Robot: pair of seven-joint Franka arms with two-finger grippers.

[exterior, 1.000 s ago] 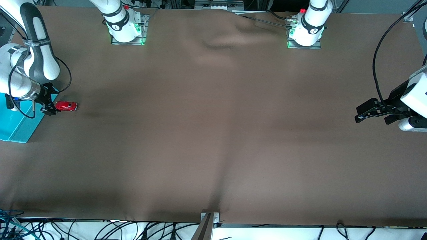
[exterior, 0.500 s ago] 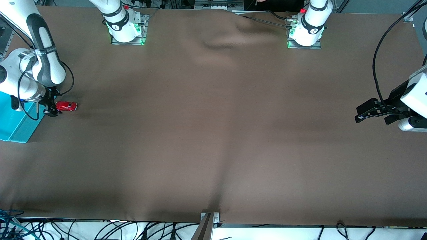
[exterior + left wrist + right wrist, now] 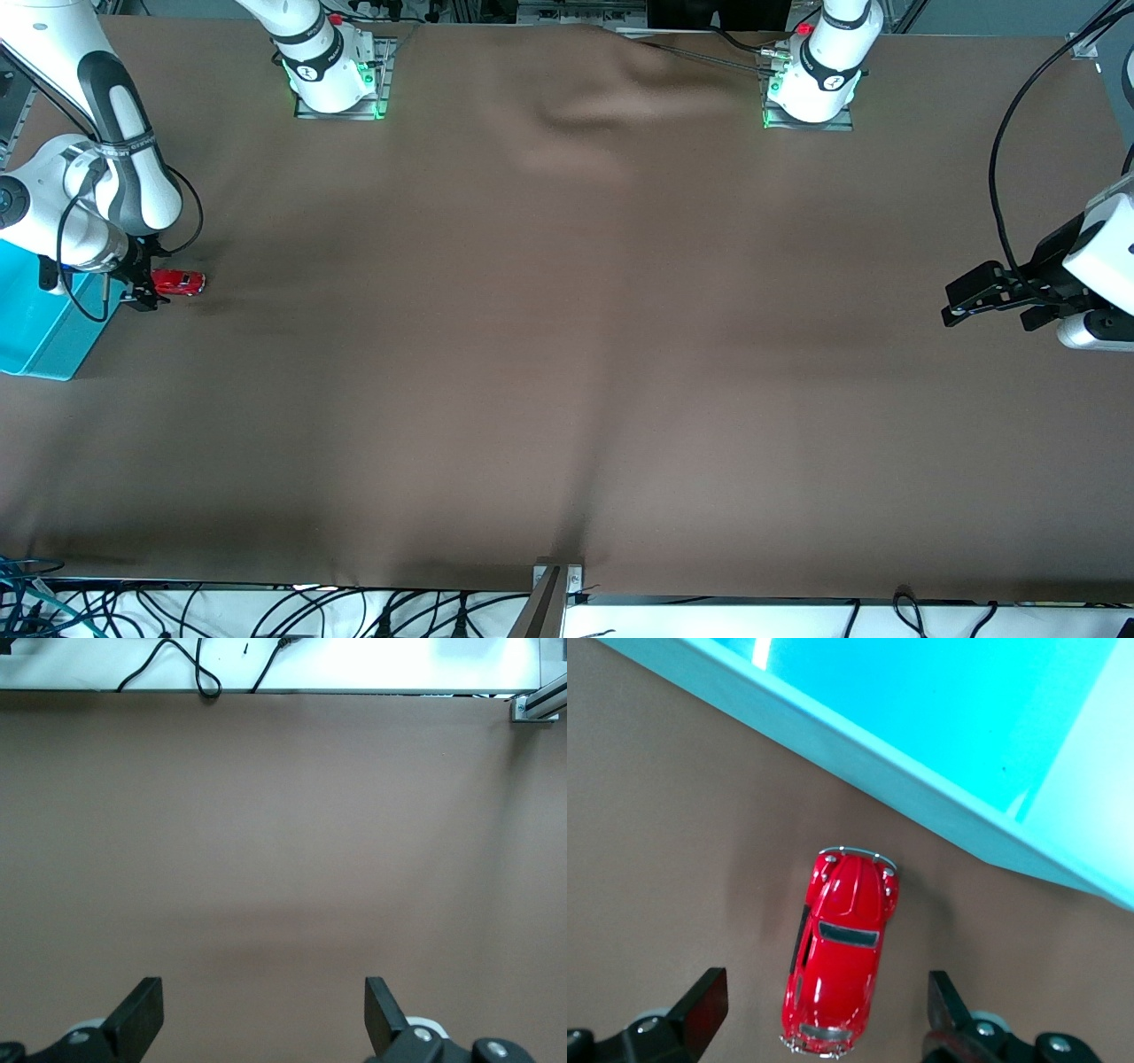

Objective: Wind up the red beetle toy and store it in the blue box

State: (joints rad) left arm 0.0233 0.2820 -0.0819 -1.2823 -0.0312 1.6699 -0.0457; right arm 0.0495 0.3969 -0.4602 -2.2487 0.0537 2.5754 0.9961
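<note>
Right claw (image 3: pixel 824 1010), fingers spread, straddles the red beetle toy (image 3: pixel 840 950) just beside the blue box (image 3: pixel 939 744); closing squarely on its flanks should prevent slipping, while left claw (image 3: pixel 261 1019) waits open.

The right gripper (image 3: pixel 146 288) hangs low at the right arm's end of the table, fingers apart. The left gripper (image 3: pixel 961 306) waits at the left arm's end, open.

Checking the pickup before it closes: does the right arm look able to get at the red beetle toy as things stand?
Probably yes. The right hand is open and low beside the blue box, with the red beetle toy lying on the table between its fingers. Nothing blocks it. The left hand waits at its own end.
</note>
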